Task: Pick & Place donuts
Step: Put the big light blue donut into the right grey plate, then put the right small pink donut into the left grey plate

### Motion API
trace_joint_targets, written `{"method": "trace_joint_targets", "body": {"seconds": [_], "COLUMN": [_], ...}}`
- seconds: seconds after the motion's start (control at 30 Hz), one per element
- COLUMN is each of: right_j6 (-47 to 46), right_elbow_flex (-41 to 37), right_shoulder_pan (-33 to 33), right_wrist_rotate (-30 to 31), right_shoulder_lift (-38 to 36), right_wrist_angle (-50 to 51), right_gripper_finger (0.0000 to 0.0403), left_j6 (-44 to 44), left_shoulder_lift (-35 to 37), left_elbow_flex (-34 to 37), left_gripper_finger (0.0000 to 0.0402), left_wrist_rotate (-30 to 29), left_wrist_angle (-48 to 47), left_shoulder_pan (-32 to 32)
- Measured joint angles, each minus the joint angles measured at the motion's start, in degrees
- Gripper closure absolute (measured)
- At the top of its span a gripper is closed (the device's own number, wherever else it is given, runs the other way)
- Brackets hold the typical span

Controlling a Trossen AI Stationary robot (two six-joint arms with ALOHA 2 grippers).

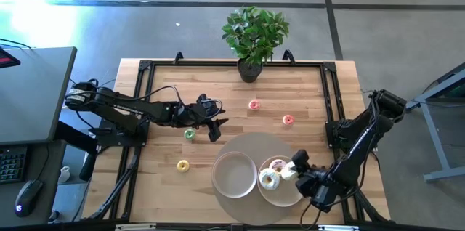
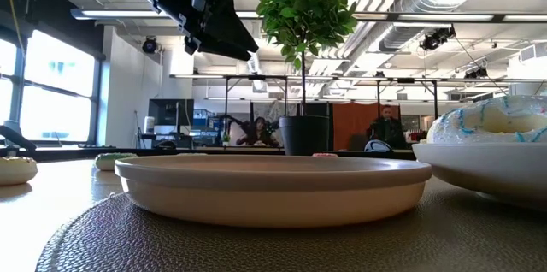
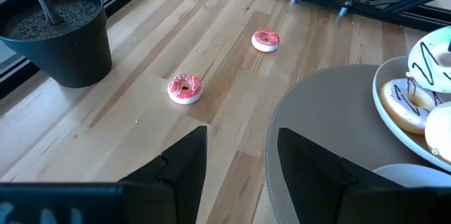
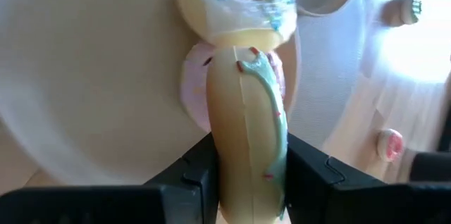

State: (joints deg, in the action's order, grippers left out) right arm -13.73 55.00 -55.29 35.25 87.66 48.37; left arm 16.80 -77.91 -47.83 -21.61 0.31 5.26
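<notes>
1. My right pincer (image 4: 243, 175) is clenched on a green-iced donut (image 4: 246, 132), holding it on edge over the right bowl (image 1: 287, 195).
2. That bowl already has a white donut (image 1: 269, 179) and a pink one (image 4: 194, 76) in it.
3. My left pincer (image 1: 205, 120) is released, hovering near a tiny green donut (image 1: 189, 134).
4. Two tiny red donuts (image 1: 253, 104) (image 1: 288, 120) lie farther back on the surface (image 1: 305, 93); a yellow one (image 1: 183, 165) sits near left.
</notes>
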Motion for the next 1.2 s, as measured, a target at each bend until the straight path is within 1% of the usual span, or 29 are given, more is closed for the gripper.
{"method": "trace_joint_targets", "body": {"seconds": [0.1, 0.17, 0.33, 0.43, 0.57, 0.7, 0.8, 0.9, 1.07, 1.2], "right_j6": [-4.22, -6.81, -7.29, -7.86, -10.59, -12.28, -11.33, -10.61, -10.32, -11.27], "right_elbow_flex": [0.00, 0.00, 0.00, 0.00, -0.78, -2.07, -2.29, -1.78, -0.90, -0.74], "right_shoulder_pan": [0.16, 0.45, 0.22, 0.22, 0.22, -0.75, -2.17, -3.34, -4.35, -4.50], "right_wrist_rotate": [0.61, -1.58, -7.18, -8.00, -8.07, -11.44, -13.08, -12.68, -9.78, -5.47], "right_shoulder_lift": [0.00, 0.00, 0.00, 0.00, 0.06, 0.11, 0.11, 0.11, 0.11, 0.11], "right_wrist_angle": [-0.78, -2.93, -9.23, -10.54, -11.82, -16.70, -20.22, -21.27, -21.10, -21.25], "right_gripper_finger": [0.0285, 0.0285, 0.0276, 0.0258, 0.0224, 0.0194, 0.0182, 0.0181, 0.0181, 0.0181], "left_j6": [-0.01, -0.02, -0.02, 0.00, 0.00, 0.00, 0.00, 0.01, 1.49, 3.44], "left_shoulder_lift": [0.00, 0.00, 0.00, 0.00, 0.00, 0.00, 0.00, 0.00, 0.00, 0.00], "left_elbow_flex": [0.00, 0.00, 0.00, 0.00, 0.00, 0.00, 0.00, 0.00, 0.00, 0.00], "left_gripper_finger": [0.0229, 0.0229, 0.0229, 0.0229, 0.0229, 0.0229, 0.0229, 0.0229, 0.0229, 0.0229], "left_wrist_rotate": [0.00, -0.02, -0.01, 0.02, 0.39, 2.66, 2.97, 2.99, 3.05, 3.10], "left_wrist_angle": [0.01, -0.01, -0.01, -0.01, -0.01, -0.04, -0.04, -0.01, -0.01, 0.07], "left_shoulder_pan": [0.00, 0.00, -0.02, -0.02, -0.02, -0.02, 0.00, -0.02, 0.00, 0.00]}}
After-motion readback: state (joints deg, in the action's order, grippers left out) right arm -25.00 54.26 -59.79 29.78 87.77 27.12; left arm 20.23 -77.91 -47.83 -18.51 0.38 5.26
